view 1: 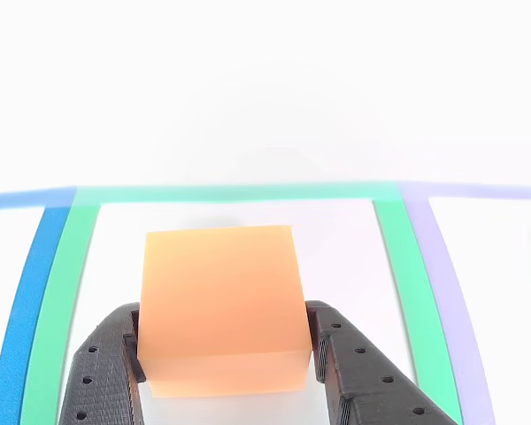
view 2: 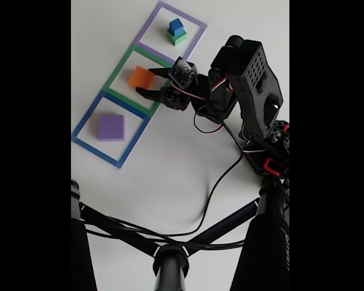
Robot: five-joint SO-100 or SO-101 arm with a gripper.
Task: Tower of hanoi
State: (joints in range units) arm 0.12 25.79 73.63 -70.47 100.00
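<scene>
Orange-yellow block between the gripper fingers inside the green outline; blue cube atop green block; purple block in blue outline

The orange-yellow block is a plain matte cube, sitting level inside the green square outline, the middle of three flat outlines on the white table. In the other view the orange-yellow block shows its darker top face and a pale front face, with the black gripper fingers touching its left and right sides. The purple block, the largest and flattest, lies flat at the centre of the blue square outline, just beside the green outline. The green block rests in the purple square outline on the green outline's other side, and the small blue cube sits on top of it.
</scene>
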